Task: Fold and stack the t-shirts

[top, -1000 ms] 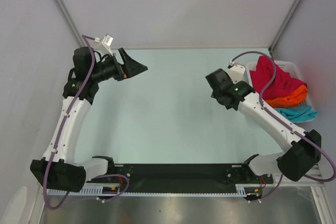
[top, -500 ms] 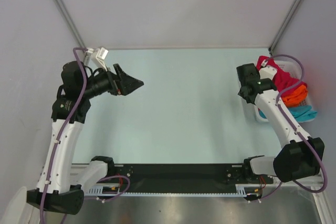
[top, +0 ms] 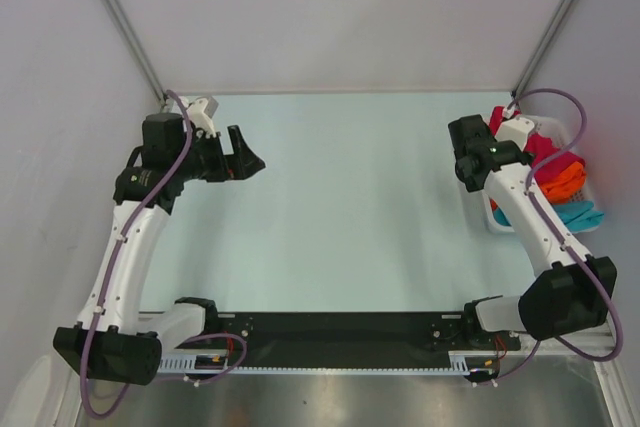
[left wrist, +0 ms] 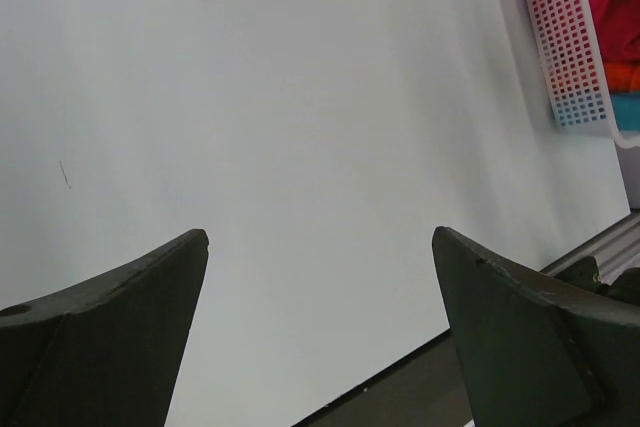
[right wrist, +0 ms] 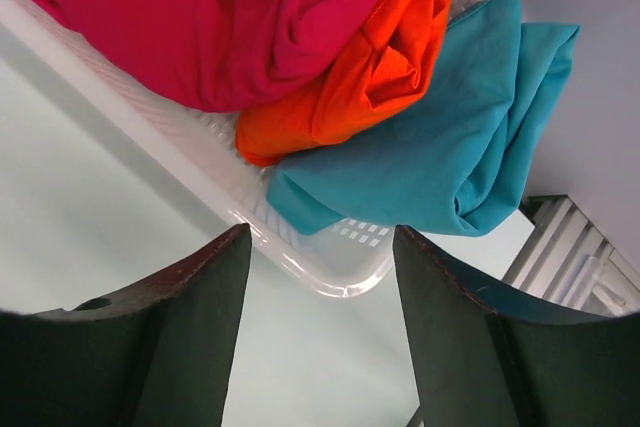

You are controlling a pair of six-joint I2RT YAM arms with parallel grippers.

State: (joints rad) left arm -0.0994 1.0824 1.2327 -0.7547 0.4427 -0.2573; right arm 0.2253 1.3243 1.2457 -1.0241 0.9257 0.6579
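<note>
Table (top: 350, 197): smooth, pale green, flat. Basket (right wrist: 300, 267): white slatted plastic, rounded rim. T-shirts: soft crumpled cloth, heaped in basket; crimson shirt (right wrist: 200, 17) biggest mound, teal shirt (right wrist: 440, 137) spilling over rim, orange shirt (right wrist: 380, 57) wedged between them.

Right arm stretched far-right, wrist tipped down. Right claw (right wrist: 320, 247) spread, gripping nothing; basket rim beyond and below fingertips, shirts just beyond.

Left arm bent, raised. Left claw (left wrist: 320, 237) wide apart, empty; shirts well apart, far ahead across table.
</note>
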